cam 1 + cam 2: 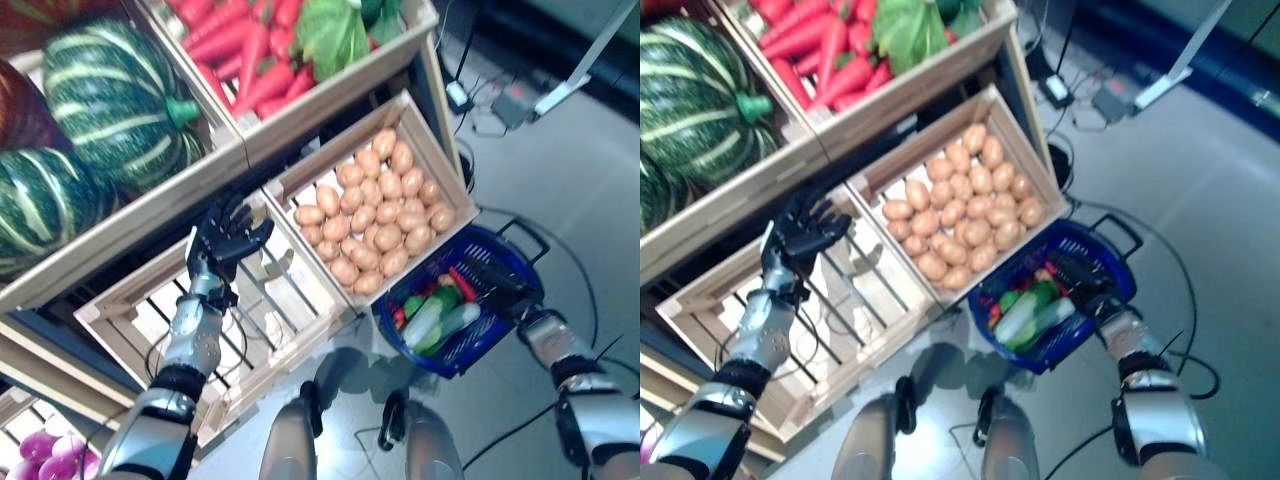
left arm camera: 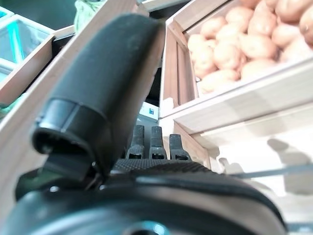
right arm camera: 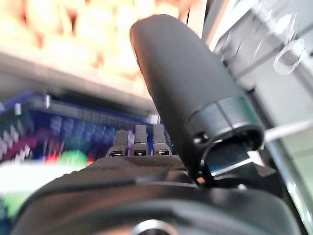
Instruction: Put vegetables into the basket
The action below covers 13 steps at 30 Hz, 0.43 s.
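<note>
A blue basket (image 1: 500, 330) hangs beside the potato crate, low on the right. It holds green cucumbers (image 1: 432, 305), a pale long vegetable (image 1: 452, 322) and a red piece (image 1: 462, 284). My right hand (image 1: 503, 288) sits at the basket's right rim with its fingers open; the same hand (image 3: 146, 161) shows in the right wrist view. My left hand (image 1: 225, 240) is open with its fingers spread, holding nothing. It hovers over the back of an empty slatted wooden crate (image 1: 130, 300), just left of the potatoes (image 1: 375, 210).
Striped green squashes (image 1: 110, 100) fill the upper left crate. Carrots (image 1: 240, 50) and leafy greens (image 1: 330, 35) lie in the top crate. Purple vegetables (image 1: 50, 450) show at the bottom left. Cables and a power adapter (image 1: 515, 100) lie on the floor to the right.
</note>
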Available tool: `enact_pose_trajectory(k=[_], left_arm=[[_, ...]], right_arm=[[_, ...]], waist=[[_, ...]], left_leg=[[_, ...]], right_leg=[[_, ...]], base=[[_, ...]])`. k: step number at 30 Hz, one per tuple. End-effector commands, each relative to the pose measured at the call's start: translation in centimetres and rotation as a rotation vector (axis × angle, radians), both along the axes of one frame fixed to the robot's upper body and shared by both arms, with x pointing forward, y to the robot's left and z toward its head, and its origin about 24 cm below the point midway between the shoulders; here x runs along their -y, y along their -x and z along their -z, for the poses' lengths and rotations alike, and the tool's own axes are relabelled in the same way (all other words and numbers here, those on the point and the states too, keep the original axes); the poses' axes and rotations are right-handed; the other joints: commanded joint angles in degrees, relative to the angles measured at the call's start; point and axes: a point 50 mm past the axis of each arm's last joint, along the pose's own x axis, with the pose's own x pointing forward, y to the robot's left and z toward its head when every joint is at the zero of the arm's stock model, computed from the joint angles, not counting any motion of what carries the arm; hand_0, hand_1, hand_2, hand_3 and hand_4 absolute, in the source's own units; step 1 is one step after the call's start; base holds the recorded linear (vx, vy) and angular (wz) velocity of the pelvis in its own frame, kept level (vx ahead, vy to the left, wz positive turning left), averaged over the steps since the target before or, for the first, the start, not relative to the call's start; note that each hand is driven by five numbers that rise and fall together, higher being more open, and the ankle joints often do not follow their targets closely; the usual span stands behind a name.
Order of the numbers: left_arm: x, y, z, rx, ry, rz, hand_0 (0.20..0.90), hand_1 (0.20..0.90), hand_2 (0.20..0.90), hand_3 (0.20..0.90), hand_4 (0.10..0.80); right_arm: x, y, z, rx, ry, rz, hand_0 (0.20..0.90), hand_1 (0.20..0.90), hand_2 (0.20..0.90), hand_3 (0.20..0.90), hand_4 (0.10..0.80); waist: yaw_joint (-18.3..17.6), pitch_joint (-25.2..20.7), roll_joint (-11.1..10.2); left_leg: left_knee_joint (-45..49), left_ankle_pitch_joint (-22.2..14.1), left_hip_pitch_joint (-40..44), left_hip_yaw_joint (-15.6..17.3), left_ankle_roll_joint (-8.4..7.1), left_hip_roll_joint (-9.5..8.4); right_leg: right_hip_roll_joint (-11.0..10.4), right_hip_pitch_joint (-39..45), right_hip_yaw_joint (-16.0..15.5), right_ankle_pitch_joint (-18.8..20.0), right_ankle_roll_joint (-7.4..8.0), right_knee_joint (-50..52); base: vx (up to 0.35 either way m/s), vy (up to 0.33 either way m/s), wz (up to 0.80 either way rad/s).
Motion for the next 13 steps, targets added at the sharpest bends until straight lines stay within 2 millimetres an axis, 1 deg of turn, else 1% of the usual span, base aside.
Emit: enact_pose_trajectory(k=[1, 2, 3, 5, 6, 7, 8, 9, 11, 13], left_arm=[[0.8, 1.9, 0.8, 0.025, -0.080, 0.087, 0.900, 0.900, 0.900, 0.900, 0.800], [1.0, 2.6, 1.6, -0.002, -0.076, 0.091, 0.900, 0.900, 0.900, 0.900, 0.800], [0.9, 3.2, 2.1, -0.017, -0.062, 0.091, 0.900, 0.900, 0.900, 0.900, 0.800], [1.0, 4.6, 3.3, -0.044, -0.013, 0.077, 0.900, 0.900, 0.900, 0.900, 0.800], [1.0, 5.2, 3.7, -0.058, 0.002, 0.065, 0.900, 0.900, 0.900, 0.900, 0.800], [1.0, 5.9, 4.3, -0.078, 0.025, 0.041, 0.900, 0.900, 0.900, 0.900, 0.800], [1.1, 6.7, 5.1, -0.114, 0.058, 0.000, 0.900, 0.900, 0.900, 0.900, 0.800], [1.1, 6.7, 5.1, -0.114, 0.057, 0.000, 0.900, 0.900, 0.900, 0.900, 0.800], [1.0, 7.9, 6.2, -0.158, 0.096, -0.049, 0.900, 0.900, 0.900, 0.900, 0.800], [1.1, 8.9, 7.0, -0.189, 0.124, -0.072, 0.900, 0.900, 0.900, 0.900, 0.800]], right_arm=[[-1.5, 1.4, 0.6, 0.123, -0.085, 0.006, 0.900, 0.900, 0.900, 0.900, 0.800], [-2.3, 2.0, 0.9, 0.137, -0.093, -0.016, 0.900, 0.900, 0.900, 0.900, 0.800], [-2.9, 2.5, 1.1, 0.148, -0.072, -0.030, 0.900, 0.900, 0.900, 0.900, 0.800], [-4.2, 3.7, 1.2, 0.189, -0.013, -0.047, 0.900, 0.900, 0.900, 0.900, 0.800], [-5.0, 4.3, 1.3, 0.207, 0.010, -0.058, 0.900, 0.900, 0.900, 0.900, 0.800], [-6.0, 4.9, 1.3, 0.224, 0.022, -0.068, 0.900, 0.900, 0.900, 0.900, 0.800], [-7.4, 5.5, 1.5, 0.224, 0.016, -0.089, 0.900, 0.900, 0.900, 0.900, 0.800], [-7.4, 5.5, 1.5, 0.224, 0.016, -0.089, 0.900, 0.900, 0.900, 0.900, 0.800], [-9.1, 6.7, 2.3, 0.200, -0.010, -0.118, 0.900, 0.900, 0.900, 0.900, 0.800], [-10.0, 7.6, 3.0, 0.173, -0.061, -0.137, 0.900, 0.900, 0.900, 0.900, 0.800]], waist=[[0.76, -11.32, -1.50], [0.67, -12.11, -1.31], [0.66, -12.55, -1.23], [0.45, -13.35, -0.96], [0.35, -13.72, -0.95], [0.28, -14.13, -1.08], [0.02, -14.47, -0.99], [0.03, -14.48, -1.04], [-0.42, -14.57, -1.26], [-0.74, -14.48, -1.24]], left_leg=[[-9.13, -2.61, 6.55, 1.01, 3.45, -5.17], [-11.53, -2.24, 8.16, 0.45, 3.12, -5.41], [-13.51, -1.58, 9.10, 0.49, 3.05, -5.57], [-16.17, -0.85, 10.79, 0.71, 3.01, -5.61], [-16.17, -0.98, 10.67, 0.71, 2.95, -5.63], [-16.17, -0.64, 10.16, 0.75, 3.11, -5.80], [-16.17, -1.22, 10.77, 0.14, 2.99, -5.79], [-16.17, -1.13, 10.70, 0.19, 3.00, -5.82], [-16.17, -1.38, 11.38, 0.71, 3.21, -5.75], [-16.17, -1.69, 12.13, 1.01, 3.33, -5.68]], right_leg=[[1.82, 7.29, 2.18, 9.90, 0.05, -19.75], [2.33, 8.62, 2.74, 10.51, 0.71, -21.60], [2.64, 9.40, 2.60, 11.06, 0.79, -23.07], [3.19, 9.99, 2.44, 10.77, 0.97, -23.21], [3.42, 9.91, 2.50, 10.66, 0.92, -23.21], [3.61, 9.48, 2.49, 10.79, 0.56, -23.21], [3.80, 9.95, 2.87, 10.45, 0.89, -23.21], [3.77, 9.88, 2.87, 10.49, 0.84, -23.21], [3.73, 10.57, 2.64, 10.27, 0.70, -23.21], [3.69, 11.28, 2.48, 10.06, 0.69, -23.21]], base=[[0.203, 0.067, 0.00], [0.167, 0.068, 0.03], [0.148, 0.067, 0.07], [0.097, 0.053, 0.07], [0.065, 0.034, 0.05], [0.112, 0.043, 0.07], [0.083, 0.031, 0.06], [0.125, 0.041, 0.07], [0.113, 0.026, 0.06], [0.095, 0.019, 0.07]])
